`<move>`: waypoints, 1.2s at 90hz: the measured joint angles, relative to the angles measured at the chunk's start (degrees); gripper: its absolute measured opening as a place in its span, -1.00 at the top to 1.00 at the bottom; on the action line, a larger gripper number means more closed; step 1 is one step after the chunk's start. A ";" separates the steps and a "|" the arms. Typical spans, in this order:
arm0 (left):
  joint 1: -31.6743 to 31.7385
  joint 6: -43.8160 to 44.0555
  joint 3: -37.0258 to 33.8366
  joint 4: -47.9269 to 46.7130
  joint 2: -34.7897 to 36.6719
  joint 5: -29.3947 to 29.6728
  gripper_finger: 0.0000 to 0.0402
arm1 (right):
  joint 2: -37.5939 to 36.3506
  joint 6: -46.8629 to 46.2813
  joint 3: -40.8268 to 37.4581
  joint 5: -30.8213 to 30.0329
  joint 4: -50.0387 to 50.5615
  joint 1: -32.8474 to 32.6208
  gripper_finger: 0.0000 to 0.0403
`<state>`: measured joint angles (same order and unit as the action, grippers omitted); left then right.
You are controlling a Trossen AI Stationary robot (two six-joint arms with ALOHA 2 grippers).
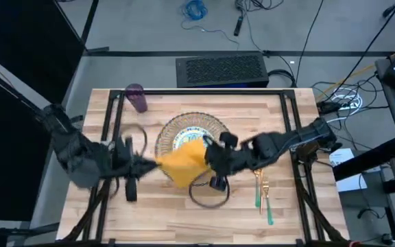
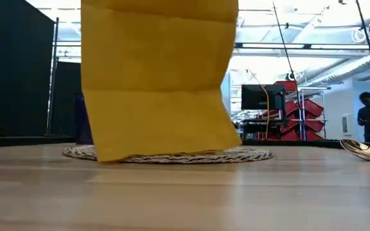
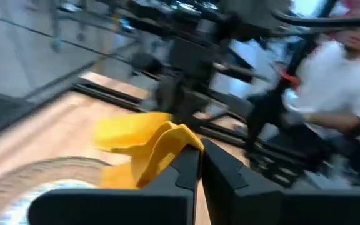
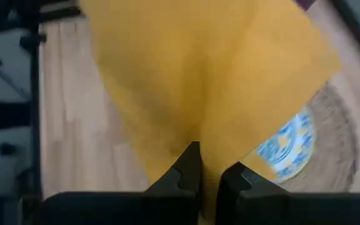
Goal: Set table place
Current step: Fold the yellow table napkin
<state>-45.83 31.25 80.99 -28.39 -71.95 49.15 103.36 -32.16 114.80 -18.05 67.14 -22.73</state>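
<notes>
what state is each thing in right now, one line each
napkin: lifted off the table, pinched on both sides, hanging over the mat's edge
left gripper: shut on napkin
right gripper: shut on napkin
plate: flat on the mat, partly covered
mat: flat on table
cup: standing upright
fork: flat on table

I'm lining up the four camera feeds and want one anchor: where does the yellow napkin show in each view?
High view: napkin at table centre, between both grippers, overlapping the woven mat.
Low view: napkin hangs large, left of centre, its lower edge at the mat.
Left wrist view: napkin just ahead of the fingers.
Right wrist view: napkin fills most of the picture.
Shared landmark: the woven mat.
</notes>
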 joint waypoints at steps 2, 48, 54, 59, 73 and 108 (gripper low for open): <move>-0.74 0.34 0.00 0.96 -0.73 0.02 1.00 | 0.05 -0.81 0.00 0.30 0.09 -0.63 1.00; -6.88 5.56 3.87 4.45 -9.11 5.24 1.00 | 0.18 -8.87 1.21 -1.77 -1.40 -11.00 1.00; -7.30 2.46 6.24 4.45 -9.08 6.82 1.00 | 0.19 -8.21 2.56 -3.04 -1.00 -10.76 1.00; -7.78 -0.40 8.51 4.38 -9.25 7.75 1.00 | 0.21 -7.15 3.97 -3.99 -1.02 -10.72 1.00; -8.77 -5.53 13.56 3.86 -10.42 9.35 1.00 | 0.18 -4.58 8.03 -4.95 -0.92 -10.67 1.00; -9.09 -6.27 14.93 3.43 -11.23 9.88 1.00 | 0.50 -5.99 11.85 -7.51 -0.82 -14.77 1.00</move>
<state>-54.92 24.98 95.92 -24.96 -83.18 59.03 103.86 -38.15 126.65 -25.56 66.32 -37.50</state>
